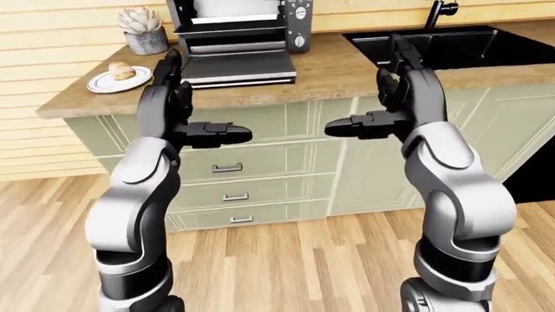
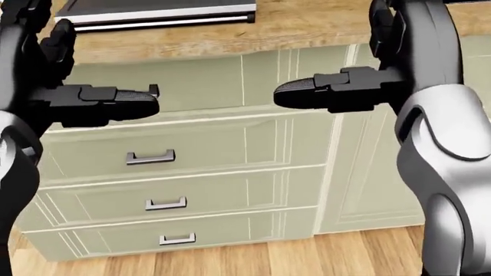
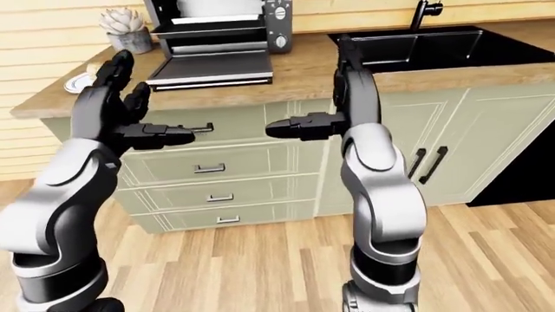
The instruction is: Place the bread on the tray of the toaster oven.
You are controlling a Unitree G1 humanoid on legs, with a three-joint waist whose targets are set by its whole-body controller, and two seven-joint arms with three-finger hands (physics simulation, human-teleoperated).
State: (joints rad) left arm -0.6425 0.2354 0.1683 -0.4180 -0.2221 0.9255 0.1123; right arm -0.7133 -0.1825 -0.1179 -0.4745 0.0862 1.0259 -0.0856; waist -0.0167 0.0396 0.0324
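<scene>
Bread, a small pale tan roll, sits on a round white plate with a dark rim line at the left end of the wooden-topped bench, just below a grey pot holding a pale green succulent in the left-eye view. The black and silver toaster oven stands right of the plate, door dropped open and flat; the tray inside is probably the light strip in the cavity, hard to confirm.

Key relation: bread lies up and left of both hands, and the left hand is clearly nearer, its raised fingers almost alongside the plate in the left-eye view. The right hand is well apart from the bread, over toward the black sink. Both hands are held up off the bench, fingers spread, thumbs pointing inward at each other, nothing held.

Roll looks roughly round; long axis can't be told at this size.

Judgement: not yet reached, task barely begun. Next move calls for the left arm going forward and left over the plate. Risk: nudging the plate or the pot.
</scene>
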